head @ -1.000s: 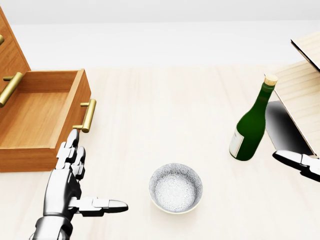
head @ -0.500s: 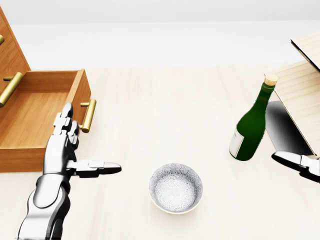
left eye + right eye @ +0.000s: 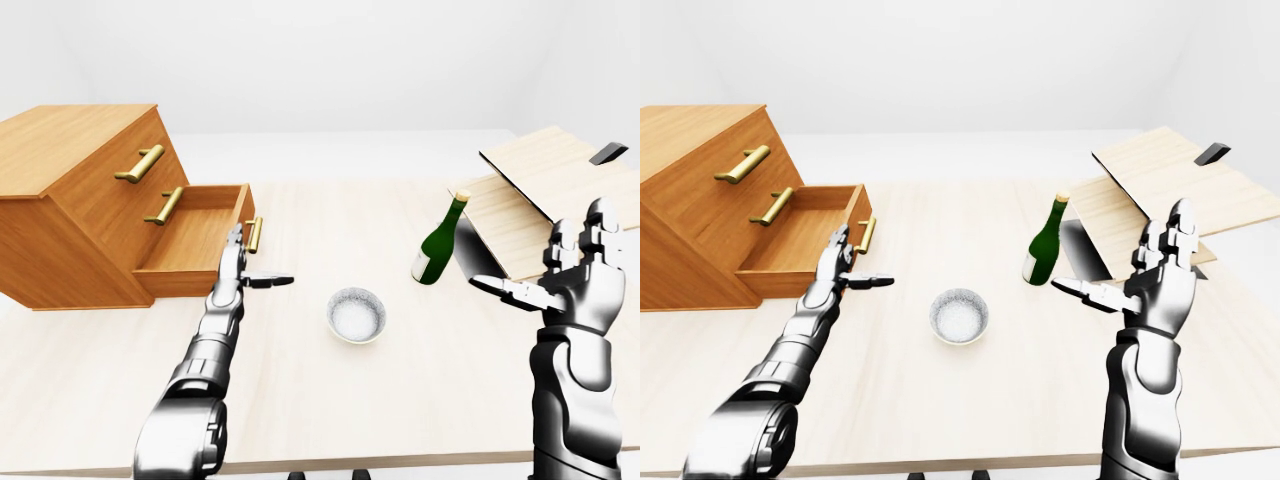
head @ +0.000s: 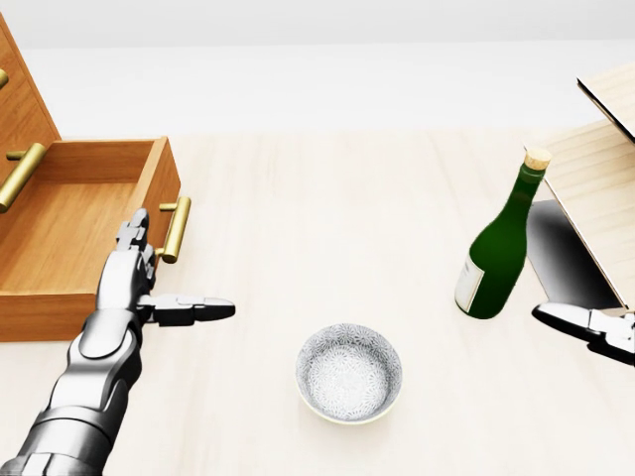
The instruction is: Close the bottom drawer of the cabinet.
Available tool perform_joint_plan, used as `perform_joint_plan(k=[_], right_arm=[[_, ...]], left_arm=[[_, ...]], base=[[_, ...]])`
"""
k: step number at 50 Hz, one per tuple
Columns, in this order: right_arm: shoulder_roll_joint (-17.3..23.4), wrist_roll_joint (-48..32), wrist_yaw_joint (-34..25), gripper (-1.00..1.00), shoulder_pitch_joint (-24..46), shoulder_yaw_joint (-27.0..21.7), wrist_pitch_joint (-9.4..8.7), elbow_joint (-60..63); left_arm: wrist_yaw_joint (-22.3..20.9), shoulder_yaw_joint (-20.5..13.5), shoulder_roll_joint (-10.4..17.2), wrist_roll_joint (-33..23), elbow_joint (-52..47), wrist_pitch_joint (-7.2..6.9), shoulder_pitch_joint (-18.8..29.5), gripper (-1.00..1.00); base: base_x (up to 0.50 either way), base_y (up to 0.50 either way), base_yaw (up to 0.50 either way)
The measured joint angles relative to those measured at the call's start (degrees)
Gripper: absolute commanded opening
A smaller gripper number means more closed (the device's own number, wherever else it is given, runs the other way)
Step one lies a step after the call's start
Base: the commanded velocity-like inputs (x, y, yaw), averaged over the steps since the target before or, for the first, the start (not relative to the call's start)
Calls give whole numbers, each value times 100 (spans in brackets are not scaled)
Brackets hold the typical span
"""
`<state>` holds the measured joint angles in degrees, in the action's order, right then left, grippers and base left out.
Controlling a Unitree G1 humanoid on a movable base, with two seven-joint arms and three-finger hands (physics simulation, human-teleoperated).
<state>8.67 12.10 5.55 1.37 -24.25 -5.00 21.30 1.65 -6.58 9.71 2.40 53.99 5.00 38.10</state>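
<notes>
The bottom drawer (image 3: 195,238) of the cabinet (image 3: 75,200) stands pulled out at the left of the desk (image 3: 330,380), and nothing shows inside it. A speckled bowl (image 4: 349,372) near the desk's middle also shows nothing inside; a corked green bottle (image 4: 499,248) stands upright to its right. In the head view the cabinet is cut off at the left edge. The left hand (image 4: 131,278) reaches beside the drawer's brass handle (image 4: 176,228), fingers (image 4: 132,238) apart; the right hand (image 3: 1155,270) is raised, fingers spread.
</notes>
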Motion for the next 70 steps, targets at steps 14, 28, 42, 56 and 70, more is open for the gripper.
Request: perform_joint_plan(k=[14, 28, 42, 56, 70], right_arm=[[-13, -15, -49, 100, -10, 22, 0, -3], [-27, -28, -71, 100, -22, 34, 0, 17], [-25, -11, -85, 100, -18, 30, 0, -6], [-16, 10, -84, 100, -12, 18, 0, 17], [-18, 23, -86, 100, -20, 4, 0, 66]], left_arm=[[65, -33, 82, -89, 1106, 0, 322, 100], [89, -43, 105, -125, 1518, 0, 390, 100], [217, -297, 340, 278, 1727, 0, 420, 100], [522, -463, 686, 734, 1877, 0, 420, 100], [981, -541, 868, 1049, 1912, 0, 410, 100]], base=[[0, 0, 0], [0, 0, 0], [0, 0, 0], [0, 0, 0], [0, 0, 0]])
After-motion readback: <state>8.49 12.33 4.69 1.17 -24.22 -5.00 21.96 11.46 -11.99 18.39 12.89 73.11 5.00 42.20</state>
